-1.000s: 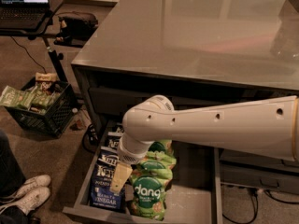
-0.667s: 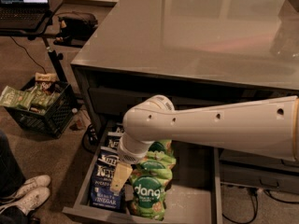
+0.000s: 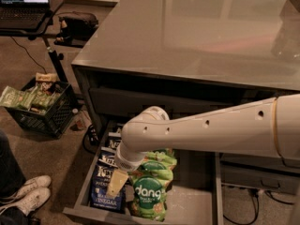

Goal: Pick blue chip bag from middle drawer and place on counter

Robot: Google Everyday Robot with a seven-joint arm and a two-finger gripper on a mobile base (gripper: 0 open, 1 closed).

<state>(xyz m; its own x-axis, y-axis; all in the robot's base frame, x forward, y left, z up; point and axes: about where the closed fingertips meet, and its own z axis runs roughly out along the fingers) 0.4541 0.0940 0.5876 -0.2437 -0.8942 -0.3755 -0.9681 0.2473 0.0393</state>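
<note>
Counter (image 3: 197, 36): large flat grey top, smooth and glossy, with faint reflections and much open surface. Its near edge runs from the near-left corner across to the right side of the view, above a dark grey cabinet body.

Arm (image 3: 211, 130): thick cream-white tube with small dark holes along it. It enters from the right below the counter's near edge and bends downward at a rounded joint under the near-left part of that edge.

Middle drawer (image 3: 192, 203): pulled out toward the viewer beneath the near edge, with low dark-grey walls and a pale dusty floor. The right half of the floor is open; the left half holds snack bags.

Crate (image 3: 47, 118): black plastic lattice on the carpet, out past the near-left corner, filled with green packets.

Green "dang" bags (image 3: 150, 193): crinkly, rounded, lying mid-drawer just beside the blue row.

Blue chip bag (image 3: 101, 191): dark navy, crinkly, white lettering, lying flat at the drawer's front left, with similar blue bags in a row behind it.

Gripper (image 3: 116, 184): pale yellowish tip pointing down inside the drawer, at the right edge of the blue chip bag, between it and the green bags. Whether it is wide, narrow or gripping cannot be told.

White shoes (image 3: 28, 198): on the carpet left of the drawer.
</note>
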